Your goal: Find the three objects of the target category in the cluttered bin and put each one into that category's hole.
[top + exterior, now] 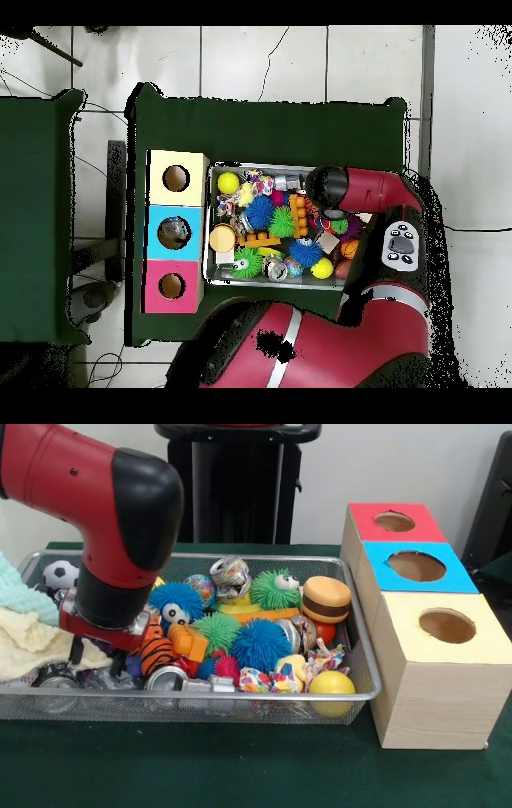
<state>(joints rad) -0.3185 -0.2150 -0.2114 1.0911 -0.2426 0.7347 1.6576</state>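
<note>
The silver wire mesh bin (362,688) sits on the green table, full of toys; it also shows in the overhead view (212,225). My red and black arm reaches down into its left end. My gripper (86,651) is low among the clutter, beside an orange tiger-striped toy (157,652) and a crushed can (166,678). The arm and the clutter hide most of it. In the overhead view the wrist (325,187) covers the gripper. Three wooden boxes stand right of the bin, each with a round hole: red top (394,522), blue top (416,566), yellow top (446,626).
The bin holds blue spiky balls (258,643), green spiky balls (274,590), a burger toy (326,598), a yellow ball (331,683), a soccer ball (60,574), a crushed can (230,576) and pale cloths (28,628) at the left end.
</note>
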